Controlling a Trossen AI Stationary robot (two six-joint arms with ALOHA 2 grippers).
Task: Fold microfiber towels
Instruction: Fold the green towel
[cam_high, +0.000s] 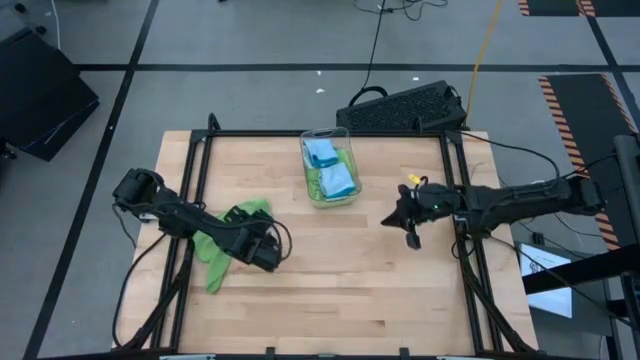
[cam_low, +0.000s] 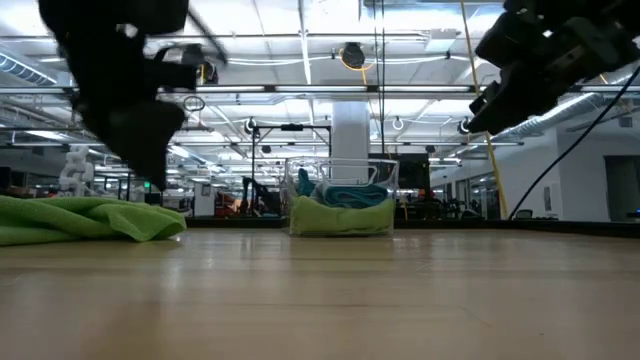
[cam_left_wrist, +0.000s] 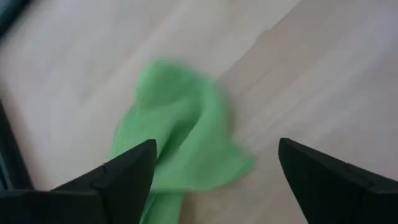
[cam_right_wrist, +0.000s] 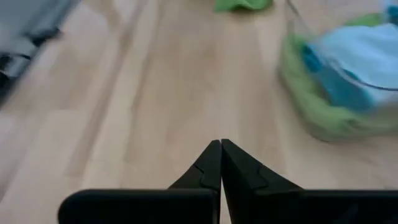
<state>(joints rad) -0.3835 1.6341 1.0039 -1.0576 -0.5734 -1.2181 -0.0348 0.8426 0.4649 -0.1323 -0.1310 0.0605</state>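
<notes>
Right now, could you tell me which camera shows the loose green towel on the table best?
The left wrist view: the green towel shows large in it, crumpled beyond the open left pincer. The high view has the arm covering part of it, the low view shows it edge-on, the right wrist view only a scrap.

Microfiber towels: one loose on the table, the rest in the bin

A lime green towel (cam_high: 222, 245) lies crumpled and unfolded on the wooden table near its left edge, one end trailing toward the front in a narrow strip. The other towels sit bundled in the clear bin at the back middle: light blue towels (cam_high: 330, 165) on top, more lime green cloth (cam_low: 340, 217) bunched beneath them.
</notes>
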